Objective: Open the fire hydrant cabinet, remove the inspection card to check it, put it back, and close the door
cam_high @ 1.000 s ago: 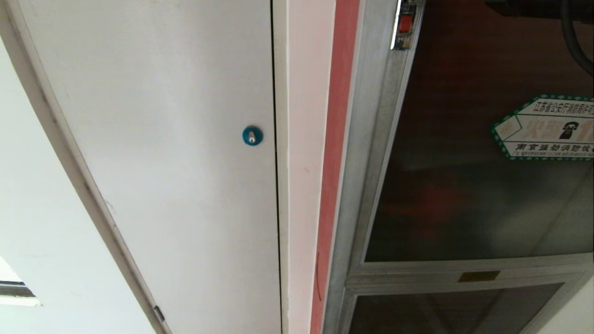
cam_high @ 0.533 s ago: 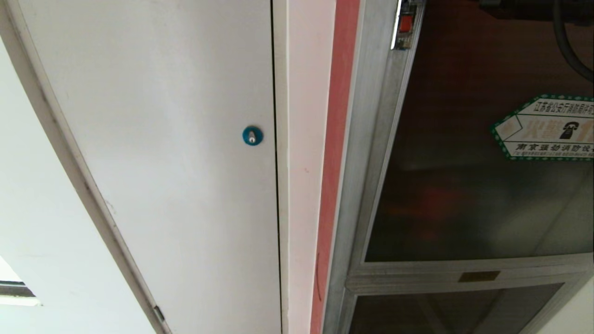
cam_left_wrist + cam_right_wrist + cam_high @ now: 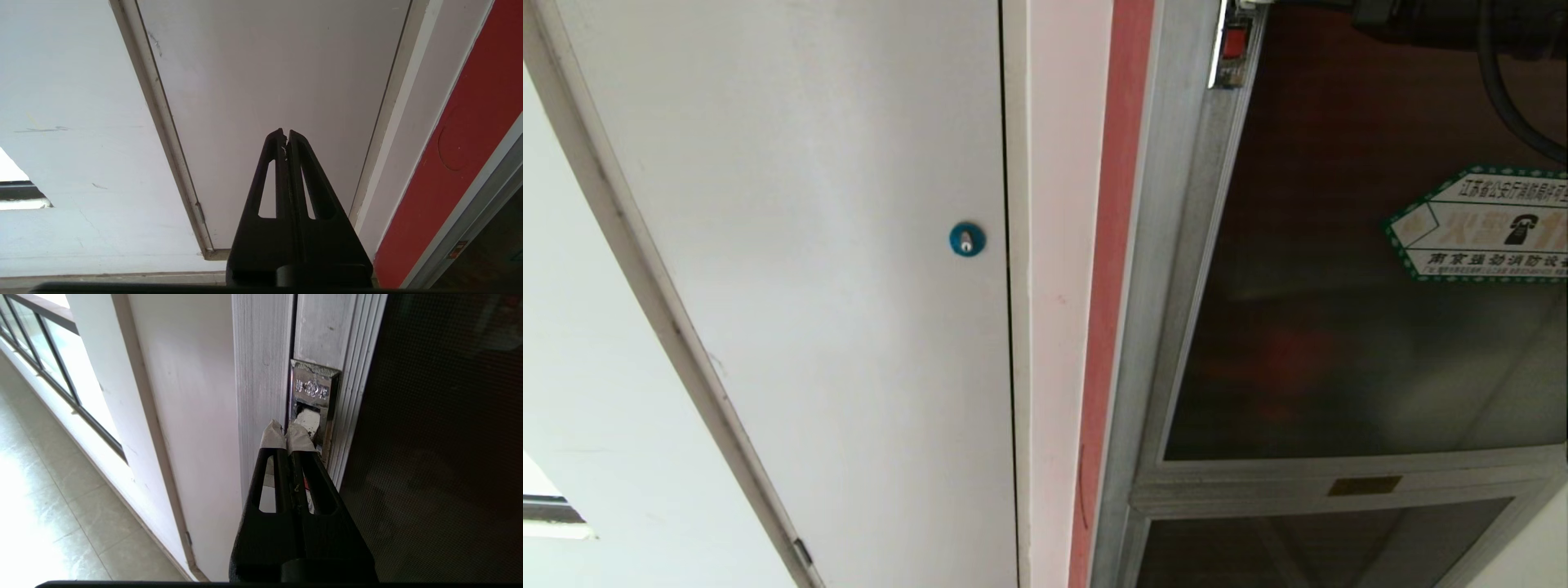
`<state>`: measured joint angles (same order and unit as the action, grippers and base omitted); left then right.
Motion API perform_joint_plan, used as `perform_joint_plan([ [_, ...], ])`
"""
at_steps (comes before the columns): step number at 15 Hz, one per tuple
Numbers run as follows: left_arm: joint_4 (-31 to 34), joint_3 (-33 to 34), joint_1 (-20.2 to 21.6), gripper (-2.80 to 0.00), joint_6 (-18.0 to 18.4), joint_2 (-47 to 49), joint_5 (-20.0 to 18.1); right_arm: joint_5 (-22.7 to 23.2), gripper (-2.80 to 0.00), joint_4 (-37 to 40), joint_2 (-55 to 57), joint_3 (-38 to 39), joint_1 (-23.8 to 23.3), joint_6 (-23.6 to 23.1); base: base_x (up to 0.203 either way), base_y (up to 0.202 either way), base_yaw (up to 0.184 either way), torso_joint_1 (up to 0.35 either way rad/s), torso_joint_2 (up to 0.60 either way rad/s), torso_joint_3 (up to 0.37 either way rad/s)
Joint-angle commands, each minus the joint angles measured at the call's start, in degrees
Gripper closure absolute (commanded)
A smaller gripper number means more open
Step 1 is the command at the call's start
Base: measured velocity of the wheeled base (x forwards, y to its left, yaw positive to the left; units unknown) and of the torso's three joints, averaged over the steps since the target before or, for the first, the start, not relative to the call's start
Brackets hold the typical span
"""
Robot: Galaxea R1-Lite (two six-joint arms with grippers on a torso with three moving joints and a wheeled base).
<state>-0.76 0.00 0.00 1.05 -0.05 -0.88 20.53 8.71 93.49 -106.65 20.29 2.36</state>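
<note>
The left hand [image 3: 286,136] hangs with its fingers pressed together, empty, pointing at the plain white door [image 3: 265,81]. On that door sits a round blue lock [image 3: 967,238]. Right of it runs a red strip, then the fire hydrant cabinet [image 3: 1168,245] with the door [image 3: 1339,327] and its arrow sticker [image 3: 1478,224]. The right hand [image 3: 288,435], taped tips together, holds nothing and rests at the metal latch plate [image 3: 312,392] on the door's frame.

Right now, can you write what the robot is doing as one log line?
right gripper: jaws shut, tips at the door latch plate | left gripper: jaws shut, idle by white door | inspection card: unseen
</note>
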Motion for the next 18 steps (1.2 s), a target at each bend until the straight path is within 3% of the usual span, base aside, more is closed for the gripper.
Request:
perform_joint_plan([
  [1,0.0,0.4,0.0,0.00,0.0,0.0,0.0,0.1,0.00,0.2,0.3,0.9,-0.7,0.1,0.000,0.000,0.000,0.000,0.00,0.000],
  [18,0.0,0.4,0.0,0.00,0.0,0.0,0.0,0.1,0.00,-0.5,4.2,-0.2,-1.7,0.1,0.000,0.000,0.000,0.000,0.00,0.000],
])
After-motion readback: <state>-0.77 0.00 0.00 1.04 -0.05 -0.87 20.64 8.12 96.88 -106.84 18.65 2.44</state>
